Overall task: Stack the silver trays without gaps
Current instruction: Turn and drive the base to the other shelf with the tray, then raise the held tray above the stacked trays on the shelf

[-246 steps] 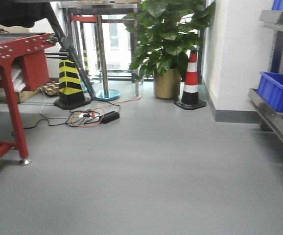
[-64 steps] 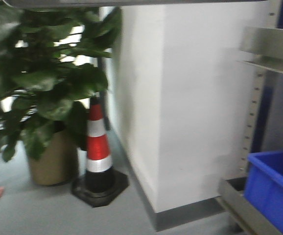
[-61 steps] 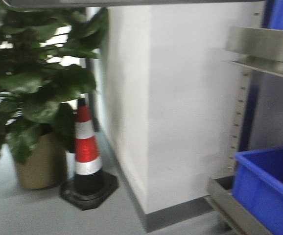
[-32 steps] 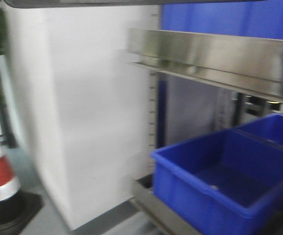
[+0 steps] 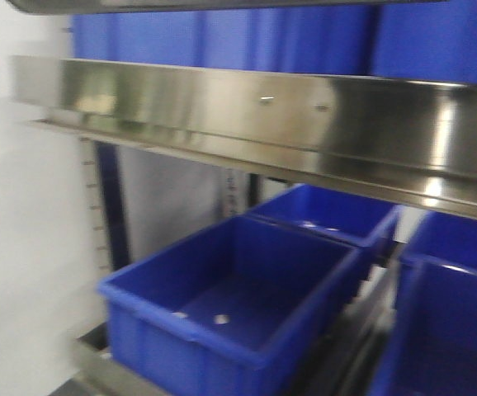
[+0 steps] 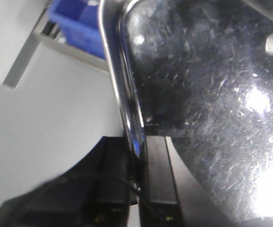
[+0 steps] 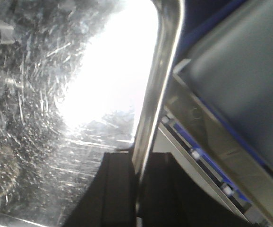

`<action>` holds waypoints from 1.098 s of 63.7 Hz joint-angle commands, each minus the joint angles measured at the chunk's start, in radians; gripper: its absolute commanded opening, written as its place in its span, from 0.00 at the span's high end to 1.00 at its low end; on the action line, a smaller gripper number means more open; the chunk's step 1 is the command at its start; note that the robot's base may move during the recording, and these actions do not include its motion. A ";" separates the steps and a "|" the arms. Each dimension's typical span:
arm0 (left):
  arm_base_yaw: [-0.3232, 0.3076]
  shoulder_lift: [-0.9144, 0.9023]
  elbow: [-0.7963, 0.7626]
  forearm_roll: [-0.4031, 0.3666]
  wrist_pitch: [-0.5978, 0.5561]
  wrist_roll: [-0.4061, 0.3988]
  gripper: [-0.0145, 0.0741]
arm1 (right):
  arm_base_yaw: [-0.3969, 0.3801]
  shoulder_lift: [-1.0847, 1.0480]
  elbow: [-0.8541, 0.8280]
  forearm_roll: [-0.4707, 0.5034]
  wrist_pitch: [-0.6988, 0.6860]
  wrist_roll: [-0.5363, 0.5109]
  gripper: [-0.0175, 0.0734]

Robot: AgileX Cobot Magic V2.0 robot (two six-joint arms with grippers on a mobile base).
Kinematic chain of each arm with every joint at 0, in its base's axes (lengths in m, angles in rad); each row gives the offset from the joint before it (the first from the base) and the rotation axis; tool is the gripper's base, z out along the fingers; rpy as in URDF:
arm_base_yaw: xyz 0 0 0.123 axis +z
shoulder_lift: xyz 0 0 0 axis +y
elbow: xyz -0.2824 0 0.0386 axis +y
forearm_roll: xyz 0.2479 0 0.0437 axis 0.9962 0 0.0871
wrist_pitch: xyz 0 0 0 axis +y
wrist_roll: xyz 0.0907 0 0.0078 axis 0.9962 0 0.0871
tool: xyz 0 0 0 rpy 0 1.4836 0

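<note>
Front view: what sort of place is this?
Probably a storeroom or warehouse: open blue plastic bins sit on a metal rack with a long steel shelf rail. The left end effector and right end effector each clamp the rim of a silver tray.

The front view is motion-blurred throughout; the shelf rail (image 5: 263, 115) runs off the right edge; the near blue bin (image 5: 222, 305) loses its base to the bottom edge; pale specks (image 5: 219, 318) on its floor are too small to identify. In the left wrist view the silver tray (image 6: 212, 94) overruns the top and right edges; the left gripper (image 6: 136, 146) is cut off below. In the right wrist view glare blanks the tray's middle; the right gripper (image 7: 136, 163) is likewise cut off; both hold one tray.
</note>
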 commanded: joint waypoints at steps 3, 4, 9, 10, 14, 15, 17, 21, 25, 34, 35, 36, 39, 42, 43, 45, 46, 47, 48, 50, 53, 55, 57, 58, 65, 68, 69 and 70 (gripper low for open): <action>-0.004 -0.029 -0.022 0.041 0.077 0.029 0.89 | -0.002 -0.033 -0.032 -0.046 -0.056 -0.030 0.75; -0.004 -0.029 -0.022 0.041 0.077 0.029 0.89 | -0.002 -0.033 -0.032 -0.046 -0.056 -0.030 0.75; -0.004 -0.029 -0.022 0.041 0.077 0.029 0.89 | -0.002 -0.033 -0.032 -0.046 -0.056 -0.030 0.75; -0.004 -0.029 -0.022 0.041 0.077 0.029 0.89 | -0.002 -0.033 -0.032 -0.046 -0.056 -0.030 0.75; -0.004 -0.029 -0.022 0.041 0.077 0.029 0.89 | -0.002 -0.033 -0.032 -0.046 -0.056 -0.030 0.75; -0.004 -0.029 -0.022 0.041 0.077 0.029 0.89 | -0.002 -0.033 -0.032 -0.046 -0.056 -0.030 0.75; -0.004 -0.029 -0.022 0.041 0.077 0.029 0.89 | -0.002 -0.033 -0.032 -0.046 -0.056 -0.030 0.75; -0.004 -0.029 -0.022 0.041 0.077 0.029 0.89 | -0.002 -0.033 -0.032 -0.046 -0.056 -0.030 0.75; -0.004 -0.029 -0.022 0.041 0.077 0.029 0.89 | -0.002 -0.033 -0.032 -0.046 -0.056 -0.030 0.75; -0.004 -0.029 -0.022 0.041 0.077 0.029 0.89 | -0.002 -0.033 -0.032 -0.046 -0.056 -0.030 0.75; -0.004 -0.029 -0.022 0.041 0.077 0.029 0.89 | -0.002 -0.033 -0.032 -0.046 -0.056 -0.030 0.75; -0.004 -0.029 -0.022 0.041 0.077 0.029 0.89 | -0.002 -0.033 -0.032 -0.046 -0.056 -0.030 0.75; -0.004 -0.029 -0.022 0.041 0.077 0.029 0.89 | -0.002 -0.033 -0.032 -0.046 -0.056 -0.030 0.75; -0.004 -0.029 -0.022 0.041 0.077 0.029 0.89 | -0.002 -0.033 -0.032 -0.046 -0.056 -0.030 0.75; -0.004 -0.029 -0.022 0.041 0.077 0.029 0.89 | -0.002 -0.033 -0.032 -0.046 -0.056 -0.030 0.75; -0.004 -0.029 -0.022 0.041 0.077 0.029 0.89 | -0.002 -0.033 -0.032 -0.046 -0.056 -0.030 0.75; -0.004 -0.029 -0.022 0.041 0.077 0.029 0.89 | -0.002 -0.033 -0.032 -0.046 -0.056 -0.030 0.75; -0.004 -0.029 -0.022 0.041 0.077 0.029 0.89 | -0.002 -0.033 -0.032 -0.046 -0.056 -0.030 0.75; -0.004 -0.029 -0.022 0.041 0.077 0.029 0.89 | -0.002 -0.033 -0.032 -0.046 -0.056 -0.030 0.75; -0.004 -0.029 -0.022 0.041 0.077 0.029 0.89 | -0.002 -0.033 -0.032 -0.046 -0.056 -0.030 0.75; -0.004 -0.029 -0.022 0.041 0.077 0.029 0.89 | -0.002 -0.033 -0.032 -0.046 -0.056 -0.030 0.75; -0.004 -0.029 -0.022 0.041 0.077 0.029 0.89 | -0.002 -0.033 -0.032 -0.046 -0.056 -0.030 0.75; -0.004 -0.029 -0.022 0.041 0.077 0.029 0.89 | -0.002 -0.033 -0.032 -0.046 -0.056 -0.030 0.75; -0.004 -0.029 -0.022 0.041 0.077 0.029 0.89 | -0.002 -0.033 -0.032 -0.046 -0.056 -0.030 0.75; -0.004 -0.029 -0.022 0.041 0.077 0.029 0.89 | -0.002 -0.033 -0.032 -0.046 -0.056 -0.030 0.75; -0.004 -0.029 -0.022 0.041 0.077 0.029 0.89 | -0.002 -0.033 -0.032 -0.046 -0.056 -0.030 0.75; -0.004 -0.029 -0.022 0.041 0.077 0.029 0.89 | -0.002 -0.033 -0.032 -0.046 -0.056 -0.030 0.75; -0.004 -0.029 -0.022 0.041 0.077 0.029 0.89 | -0.002 -0.033 -0.032 -0.046 -0.056 -0.030 0.75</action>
